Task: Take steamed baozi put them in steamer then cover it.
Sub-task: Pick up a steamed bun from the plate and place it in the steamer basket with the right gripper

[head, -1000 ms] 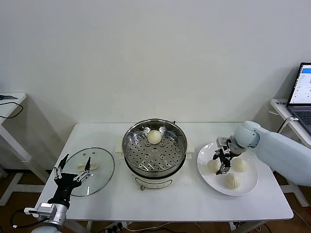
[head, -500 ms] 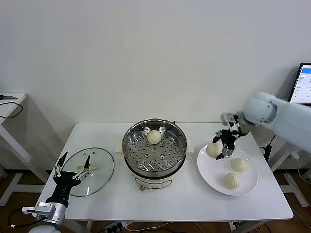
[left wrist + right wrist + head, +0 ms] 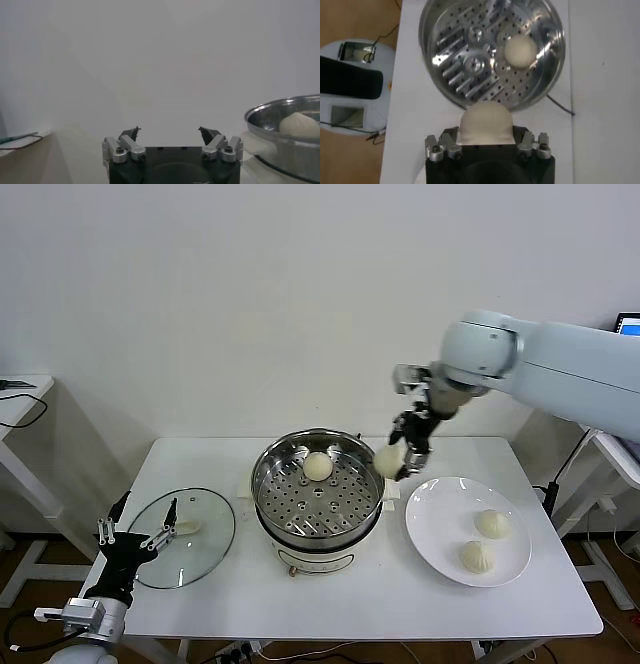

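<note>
Baozi: one in steamer point(image 3: 318, 492), two on plate point(image 3: 436, 528), one point(image 3: 388, 459) clamped by right gripper point(image 3: 404, 452); left gripper point(image 3: 140, 532) apart

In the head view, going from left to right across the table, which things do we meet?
Left hand → cover lying flat on the table → steamer with one baozi inside → right hand holding a baozi near the steamer's rim → white plate with two baozi.

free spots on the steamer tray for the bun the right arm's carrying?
Steamer tray is bare in front of and left of the lone bun at its back. Right gripper holds its bun at the right rim. Plate holds two, left part free. Left gripper waits by the lid.
</note>
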Action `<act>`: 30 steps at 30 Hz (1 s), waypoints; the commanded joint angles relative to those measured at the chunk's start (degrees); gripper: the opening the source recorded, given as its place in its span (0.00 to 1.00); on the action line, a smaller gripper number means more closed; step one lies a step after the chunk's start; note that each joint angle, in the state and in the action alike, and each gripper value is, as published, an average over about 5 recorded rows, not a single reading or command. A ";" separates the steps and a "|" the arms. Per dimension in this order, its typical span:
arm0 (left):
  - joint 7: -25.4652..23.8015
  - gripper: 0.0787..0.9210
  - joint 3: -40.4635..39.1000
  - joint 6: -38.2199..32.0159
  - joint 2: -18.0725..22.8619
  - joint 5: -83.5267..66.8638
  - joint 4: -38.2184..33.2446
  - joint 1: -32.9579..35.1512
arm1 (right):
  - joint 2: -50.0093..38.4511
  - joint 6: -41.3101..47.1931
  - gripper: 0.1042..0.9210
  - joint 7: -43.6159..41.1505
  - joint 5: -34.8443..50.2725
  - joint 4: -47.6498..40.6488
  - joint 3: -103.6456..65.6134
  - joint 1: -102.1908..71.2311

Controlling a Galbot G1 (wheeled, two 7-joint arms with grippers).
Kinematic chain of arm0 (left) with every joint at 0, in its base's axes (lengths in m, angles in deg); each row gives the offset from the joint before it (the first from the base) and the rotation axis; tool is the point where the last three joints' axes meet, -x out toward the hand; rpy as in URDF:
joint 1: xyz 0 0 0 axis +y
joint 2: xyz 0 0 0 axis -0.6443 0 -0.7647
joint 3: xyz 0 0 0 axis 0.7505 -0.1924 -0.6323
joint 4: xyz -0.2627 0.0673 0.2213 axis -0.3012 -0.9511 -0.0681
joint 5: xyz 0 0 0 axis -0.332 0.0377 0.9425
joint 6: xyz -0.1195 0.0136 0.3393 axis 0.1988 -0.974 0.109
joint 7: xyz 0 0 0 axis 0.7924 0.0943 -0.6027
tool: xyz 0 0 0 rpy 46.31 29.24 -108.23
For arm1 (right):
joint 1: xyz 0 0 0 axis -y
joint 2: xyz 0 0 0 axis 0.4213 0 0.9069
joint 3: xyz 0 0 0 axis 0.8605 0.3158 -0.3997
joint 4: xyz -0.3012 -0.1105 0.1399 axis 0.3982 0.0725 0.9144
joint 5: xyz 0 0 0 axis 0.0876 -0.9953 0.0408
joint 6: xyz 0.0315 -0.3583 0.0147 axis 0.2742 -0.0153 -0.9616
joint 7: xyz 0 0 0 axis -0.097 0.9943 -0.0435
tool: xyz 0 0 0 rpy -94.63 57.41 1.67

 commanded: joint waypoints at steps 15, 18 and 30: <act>-0.57 0.88 1.33 0.05 -0.36 -0.49 2.63 -1.02 | 27.14 0.91 0.74 -0.79 -4.12 -23.76 -3.63 -14.77; -0.71 0.88 1.58 0.01 -0.37 -0.59 2.76 -1.00 | 28.38 0.38 0.74 -1.19 -5.81 -25.89 -3.94 -16.70; -1.21 0.88 2.45 -0.14 -0.45 -0.88 3.11 -0.85 | 30.68 -0.67 0.79 -1.01 -9.51 -29.94 -5.39 -20.12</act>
